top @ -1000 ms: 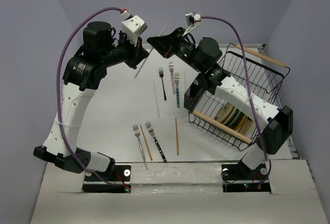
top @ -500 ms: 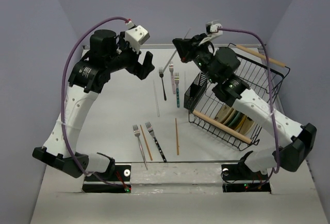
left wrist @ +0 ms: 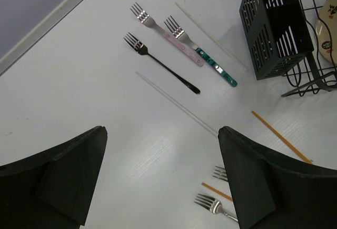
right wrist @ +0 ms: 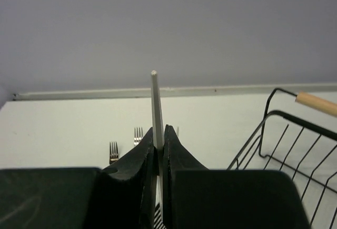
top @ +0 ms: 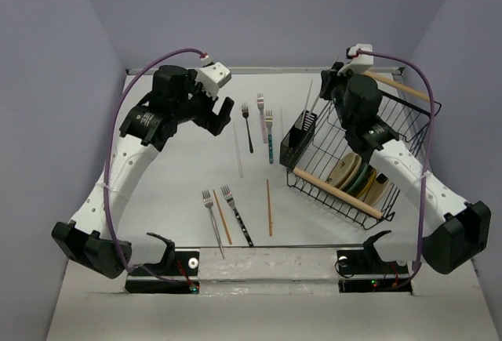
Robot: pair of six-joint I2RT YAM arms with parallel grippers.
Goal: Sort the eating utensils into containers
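My right gripper (top: 320, 96) (right wrist: 160, 131) is shut on a pale white chopstick (top: 309, 104) (right wrist: 154, 100), which stands nearly upright just over the small black slotted holder (top: 303, 132) (left wrist: 274, 29). My left gripper (top: 221, 116) (left wrist: 160, 134) hangs open and empty above the table. Below it lie a black fork (left wrist: 163, 64), a pink-handled fork (left wrist: 176, 42), a teal-handled fork (left wrist: 216, 68) and a white chopstick (left wrist: 179, 102). Nearer the bases lie a silver fork (top: 212, 219), a dark-handled fork (top: 237, 215) and two brown chopsticks (top: 269, 208) (top: 223, 217).
A big black wire rack (top: 392, 133) with wooden handles (top: 337, 192) sits at the right, with plates (top: 357, 176) leaning inside. The holder stands against its left end. Another thin white chopstick (left wrist: 210, 34) lies on the table by the holder.
The left gripper opened and let go of the white chopstick, leaving it in the right gripper. The right arm swung right with it to above the holder. The left arm moved down.
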